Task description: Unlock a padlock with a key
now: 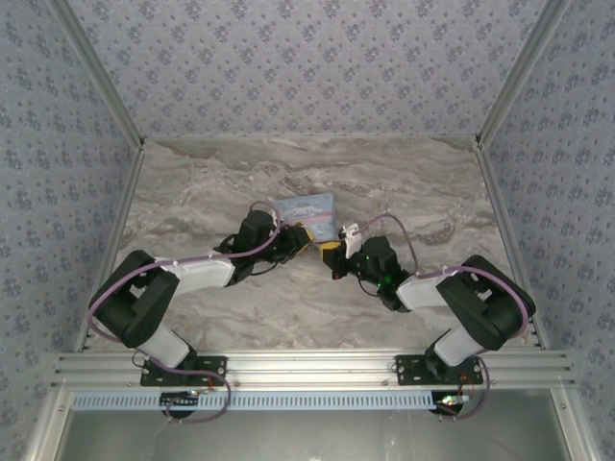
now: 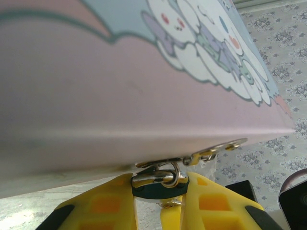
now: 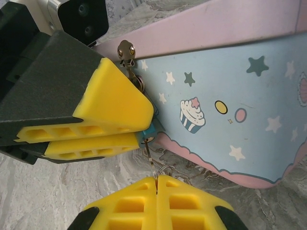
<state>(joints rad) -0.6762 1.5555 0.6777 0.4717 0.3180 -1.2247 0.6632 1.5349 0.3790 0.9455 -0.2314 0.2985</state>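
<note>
Nearest in the right wrist view, the right gripper (image 3: 156, 189) is clenched on the thin key (image 3: 149, 155); its stem runs up to the underside of the small blue padlock (image 3: 149, 132), seemingly entering it. Just beyond, the left gripper (image 2: 160, 196) is clamped on the padlock's body, beside the tin (image 3: 230, 96). The shackle (image 2: 158, 178) looks closed through the hasp (image 3: 126, 50) at the lid's edge. Gripping and insertion appear done; the turn and freeing of the shackle remain. The padlock sits between the left fingers, directly above the right fingertips, joined by the key.
</note>
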